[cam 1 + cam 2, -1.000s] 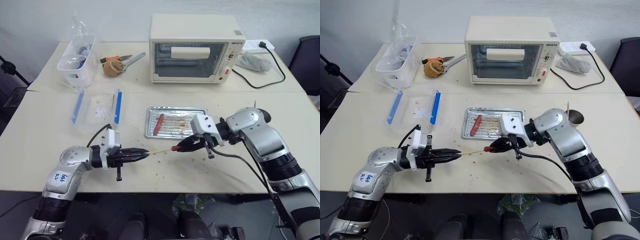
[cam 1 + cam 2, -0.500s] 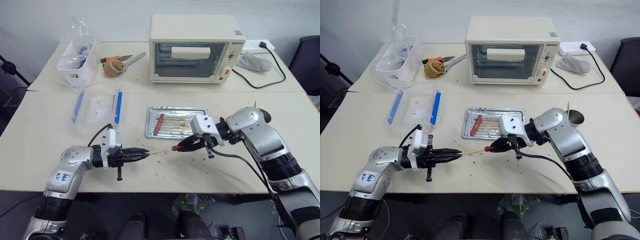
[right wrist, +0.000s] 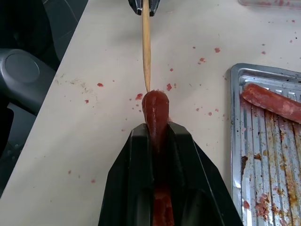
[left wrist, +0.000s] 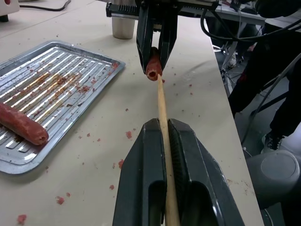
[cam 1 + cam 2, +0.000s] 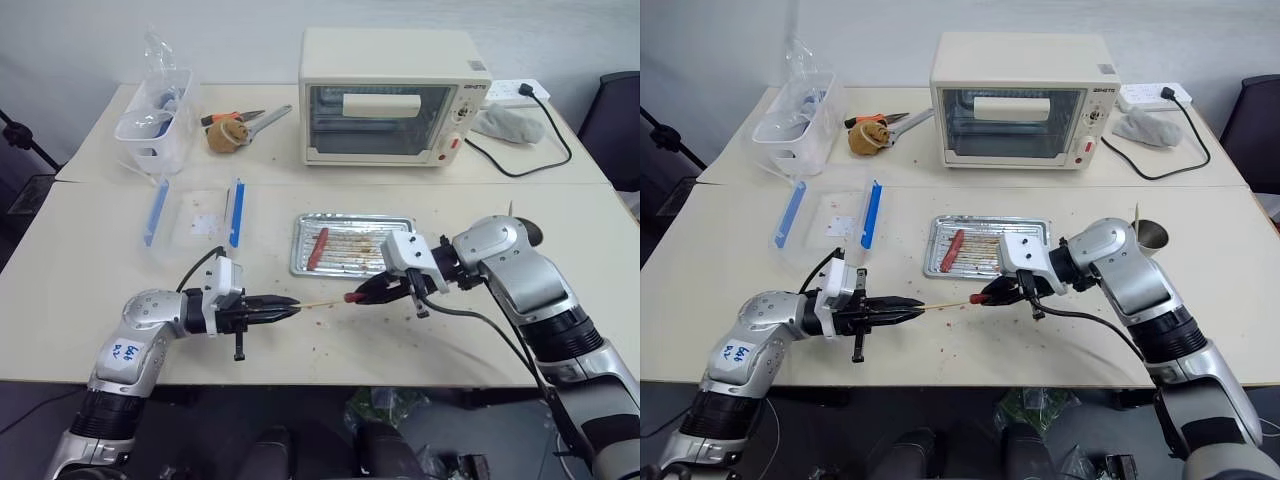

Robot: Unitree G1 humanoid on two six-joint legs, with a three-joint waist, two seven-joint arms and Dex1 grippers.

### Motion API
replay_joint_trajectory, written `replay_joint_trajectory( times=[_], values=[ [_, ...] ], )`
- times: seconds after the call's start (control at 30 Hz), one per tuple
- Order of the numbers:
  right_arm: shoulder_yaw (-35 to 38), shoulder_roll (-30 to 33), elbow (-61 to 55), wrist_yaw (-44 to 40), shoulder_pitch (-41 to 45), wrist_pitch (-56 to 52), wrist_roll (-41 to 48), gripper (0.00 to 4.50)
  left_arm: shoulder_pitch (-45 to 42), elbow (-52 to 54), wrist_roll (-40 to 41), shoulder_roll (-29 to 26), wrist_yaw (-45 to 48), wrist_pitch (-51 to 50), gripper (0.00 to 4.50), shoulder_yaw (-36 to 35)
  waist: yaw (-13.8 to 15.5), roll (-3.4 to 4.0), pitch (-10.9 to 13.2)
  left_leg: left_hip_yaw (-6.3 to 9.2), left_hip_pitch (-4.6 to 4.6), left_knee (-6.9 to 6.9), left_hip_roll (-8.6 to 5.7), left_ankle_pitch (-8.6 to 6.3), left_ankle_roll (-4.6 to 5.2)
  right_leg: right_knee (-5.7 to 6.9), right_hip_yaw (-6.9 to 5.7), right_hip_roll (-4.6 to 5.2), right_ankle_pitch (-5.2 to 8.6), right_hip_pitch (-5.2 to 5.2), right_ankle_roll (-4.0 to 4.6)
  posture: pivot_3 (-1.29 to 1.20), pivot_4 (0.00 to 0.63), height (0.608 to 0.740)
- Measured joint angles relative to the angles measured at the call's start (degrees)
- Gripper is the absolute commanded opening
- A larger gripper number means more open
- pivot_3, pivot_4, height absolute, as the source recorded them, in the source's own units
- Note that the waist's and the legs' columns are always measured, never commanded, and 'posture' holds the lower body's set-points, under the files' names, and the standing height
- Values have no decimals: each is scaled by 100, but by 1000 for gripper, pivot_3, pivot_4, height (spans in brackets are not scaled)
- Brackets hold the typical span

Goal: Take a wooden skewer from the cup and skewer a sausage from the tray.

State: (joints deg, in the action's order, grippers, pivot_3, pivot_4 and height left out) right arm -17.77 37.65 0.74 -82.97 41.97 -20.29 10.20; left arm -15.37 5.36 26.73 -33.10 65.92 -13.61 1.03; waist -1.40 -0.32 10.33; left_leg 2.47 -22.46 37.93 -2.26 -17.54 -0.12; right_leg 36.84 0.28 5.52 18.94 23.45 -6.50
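Nothing has shifted: near the tray (image 5: 352,243), the left tool (image 5: 292,308) still pinches the skewer (image 5: 322,302), its tip touching the sausage (image 3: 155,113) pinched by the right tool (image 5: 352,296).

A toaster oven (image 5: 392,96) stands behind a clear lid (image 5: 196,214).

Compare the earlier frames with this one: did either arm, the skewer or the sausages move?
Nothing visibly changed. The left gripper stays shut on the wooden skewer, the right gripper stays shut on the sausage, and the skewer's tip still meets the sausage's end above the table. The other sausage still lies in the tray.
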Motion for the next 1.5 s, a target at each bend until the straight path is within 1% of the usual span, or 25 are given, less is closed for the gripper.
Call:
replay_joint_trajectory(
  times=[1.27, 1.5],
  values=[
    [-1, -12, 0, 53, -20, -52, -6, 259, -81, -134, -8, 56, -71, -15, 0, 19, 0, 0, 0, 0, 0, 3, 0, 0, 0, 3, -1, 0, 0, 0, 0, 0, 150, 740],
    [-54, -77, -1, 50, -6, -91, -2, 259, -97, -131, -23, 144, -114, -50, 0, 156, 0, 0, 0, 0, 0, 3, 0, 0, 0, 3, -1, 0, 0, 0, 0, 0, 150, 740]
  ],
)
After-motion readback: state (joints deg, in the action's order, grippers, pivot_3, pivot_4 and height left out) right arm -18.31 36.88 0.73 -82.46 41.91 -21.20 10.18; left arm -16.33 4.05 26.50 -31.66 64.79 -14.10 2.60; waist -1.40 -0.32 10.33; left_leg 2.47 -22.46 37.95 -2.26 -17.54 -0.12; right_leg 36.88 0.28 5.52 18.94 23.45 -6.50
